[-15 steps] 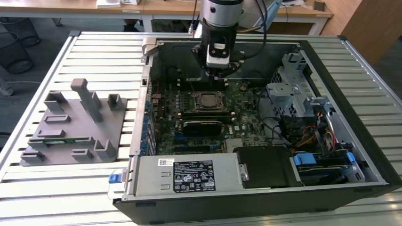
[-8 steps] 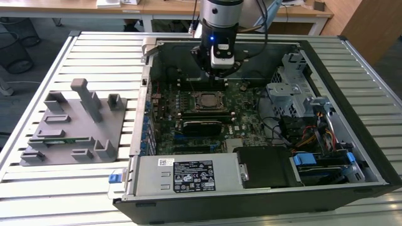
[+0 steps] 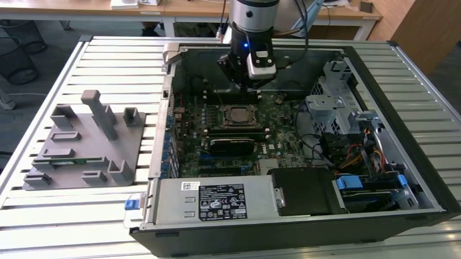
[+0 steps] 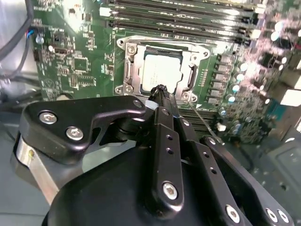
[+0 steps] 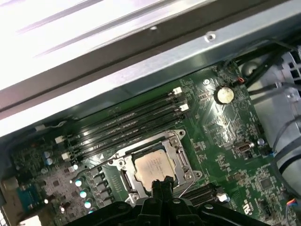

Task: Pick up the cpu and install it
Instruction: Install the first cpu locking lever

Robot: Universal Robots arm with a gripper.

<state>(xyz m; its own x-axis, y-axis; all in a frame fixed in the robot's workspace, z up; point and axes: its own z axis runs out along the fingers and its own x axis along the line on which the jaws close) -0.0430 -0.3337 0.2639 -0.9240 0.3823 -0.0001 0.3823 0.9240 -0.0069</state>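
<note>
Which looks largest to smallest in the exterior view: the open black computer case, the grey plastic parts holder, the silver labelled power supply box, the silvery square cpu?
1. open black computer case
2. grey plastic parts holder
3. silver labelled power supply box
4. silvery square cpu

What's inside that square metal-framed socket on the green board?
The cpu lies flat in the socket, silvery top showing. The gripper hides part of one edge, and whatever lies beneath the chip is covered.
</note>
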